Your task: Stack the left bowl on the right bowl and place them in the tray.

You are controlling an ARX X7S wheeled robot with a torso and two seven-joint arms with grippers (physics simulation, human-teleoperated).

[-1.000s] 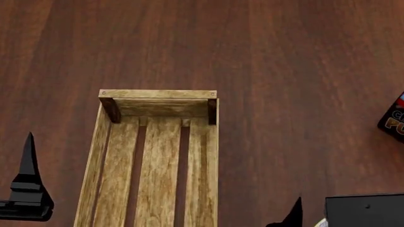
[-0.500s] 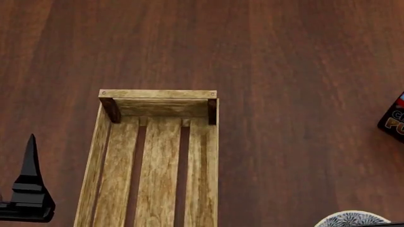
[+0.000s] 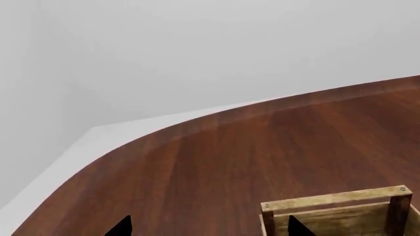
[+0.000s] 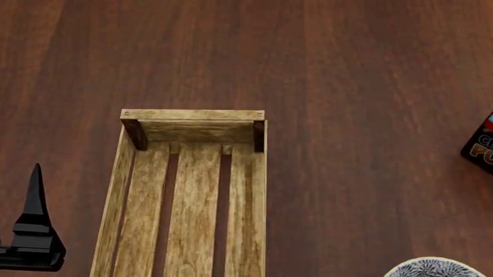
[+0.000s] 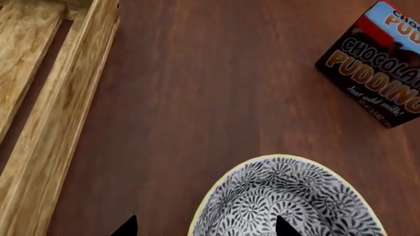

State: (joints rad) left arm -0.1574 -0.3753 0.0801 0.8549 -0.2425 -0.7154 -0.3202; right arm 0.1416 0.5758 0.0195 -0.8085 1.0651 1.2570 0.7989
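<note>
The tray (image 4: 193,196) is a long light-wood crate with a slatted bottom, and nothing lies in its visible part. One bowl (image 5: 288,201), white with a black leaf pattern and a pale yellow rim, rests on the table right of the tray. Just its rim (image 4: 431,268) shows in the head view. I cannot tell which of the two bowls it is, and no other shows. My right gripper (image 5: 203,227) is open above the bowl's rim, one tip over the table and one over the bowl's inside. My left gripper (image 3: 210,227) is open and holds nothing, beside the tray's far corner (image 3: 335,206).
A dark chocolate pudding box (image 5: 377,64) lies beyond the bowl, at the right edge (image 4: 481,144) of the head view. The brown wooden table (image 4: 347,86) curves to an edge (image 3: 164,129) against a grey wall. A left finger (image 4: 34,196) stands left of the tray.
The right arm's black body and fingertip have left the head view's lower right corner, uncovering the bowl's rim. The left finger has hardly moved.
</note>
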